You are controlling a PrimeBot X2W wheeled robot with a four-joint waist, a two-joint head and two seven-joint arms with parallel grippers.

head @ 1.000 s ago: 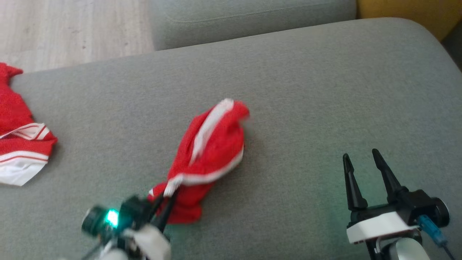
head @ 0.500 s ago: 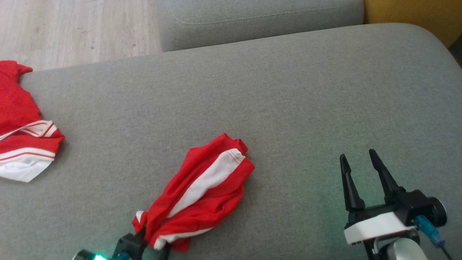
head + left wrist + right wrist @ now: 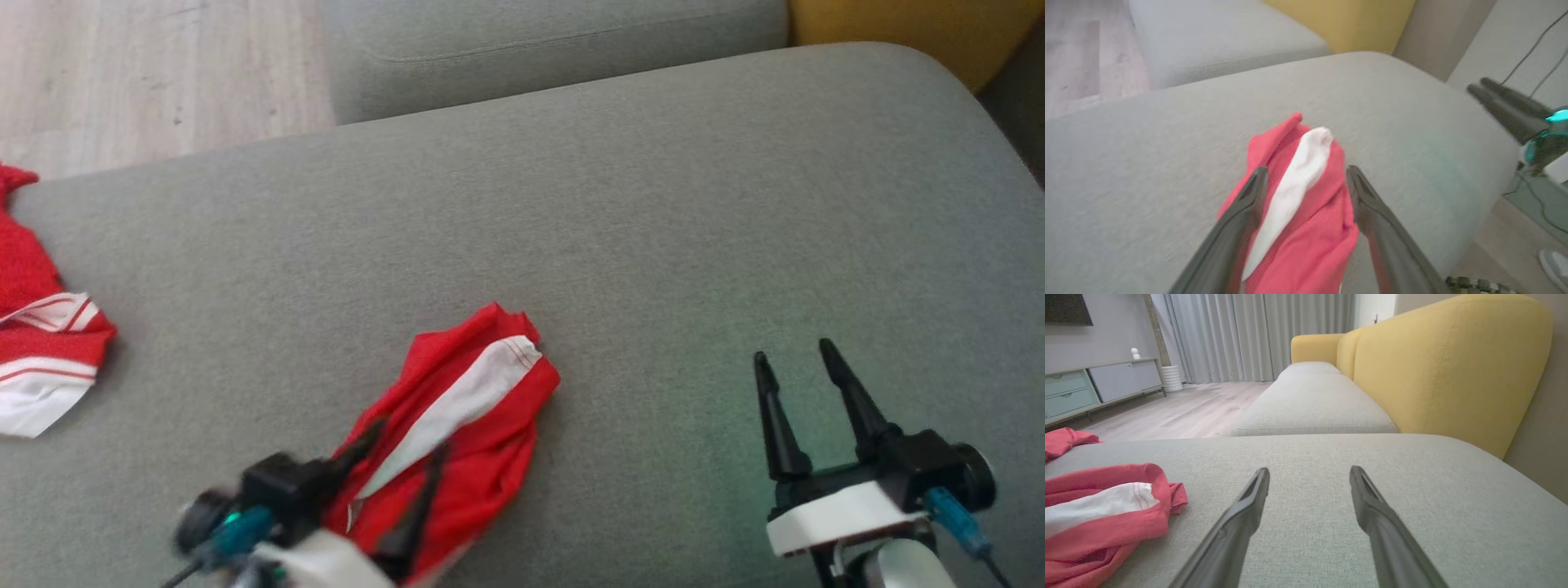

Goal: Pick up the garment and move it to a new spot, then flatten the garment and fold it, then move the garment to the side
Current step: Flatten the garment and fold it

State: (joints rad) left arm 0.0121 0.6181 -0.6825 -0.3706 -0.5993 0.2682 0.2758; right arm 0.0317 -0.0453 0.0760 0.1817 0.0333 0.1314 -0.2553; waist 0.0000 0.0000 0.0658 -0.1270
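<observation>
**Left gripper [image 3: 408, 437] spread wide over the red garment [image 3: 482, 408]**

The left gripper's two dark fingers stand apart and clasp nothing. In the left wrist view the left gripper [image 3: 1306, 171] frames the garment [image 3: 1327, 237], whose cloth lies between and below the fingers; whether they touch the cloth cannot be told, since the head view blurs that arm.

The garment is red with a broad white stripe along it. It lies crumpled in a long bundle on the grey cushion [image 3: 653, 204], near the front edge and left of centre, its far end pointing up and to the right in the head view.

The right gripper [image 3: 792, 351] hovers over bare cushion well to the right of the garment, its fingers also parted and empty. From the right wrist view, the right gripper [image 3: 1309, 470] has the garment [image 3: 1106, 522] at the lower left.

A second red and white garment [image 3: 41, 351] lies at the cushion's left edge, well apart from the first. Beyond the cushion are another grey cushion [image 3: 531, 41], a yellow backrest [image 3: 1445, 367] and pale wooden floor [image 3: 122, 73].
</observation>
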